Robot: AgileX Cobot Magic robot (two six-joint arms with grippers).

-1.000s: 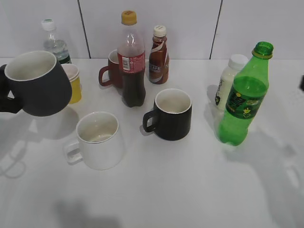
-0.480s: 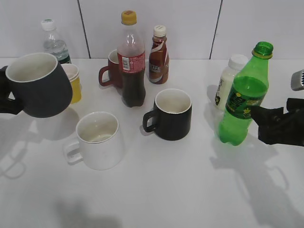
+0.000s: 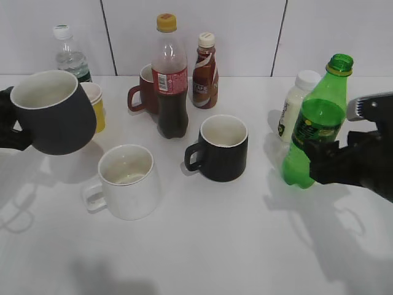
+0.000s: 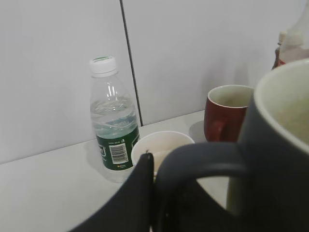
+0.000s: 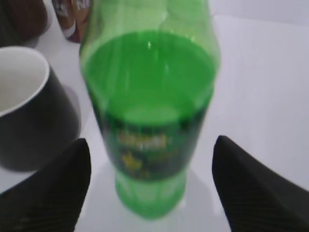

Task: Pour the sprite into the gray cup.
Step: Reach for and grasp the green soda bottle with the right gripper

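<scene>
The sprite point(image 3: 319, 114), a green bottle with its cap on, stands upright at the right of the table. My right gripper point(image 3: 318, 161) is open, with one finger on each side of the bottle's lower body and not closed on it. In the right wrist view the sprite point(image 5: 150, 96) fills the space between the open fingers of the right gripper point(image 5: 152, 145). My left gripper point(image 3: 7, 126) is shut on the handle of the gray cup point(image 3: 52, 114) and holds it above the table at the far left, mouth tilted up. The left wrist view shows the gray cup point(image 4: 275, 154) with its handle in the left gripper point(image 4: 152, 193).
A black mug point(image 3: 222, 147) and a white mug point(image 3: 128, 179) stand mid-table. A cola bottle point(image 3: 170, 80), a brown coffee bottle point(image 3: 205, 72), a red mug point(image 3: 142, 93), a water bottle point(image 3: 69, 54) and a yellow cup point(image 3: 95, 107) stand behind. A small white bottle point(image 3: 296, 104) stands behind the sprite.
My right gripper has come in from the right edge and now has its open fingers around the sprite. The gray cup in my left gripper has shifted slightly right.
</scene>
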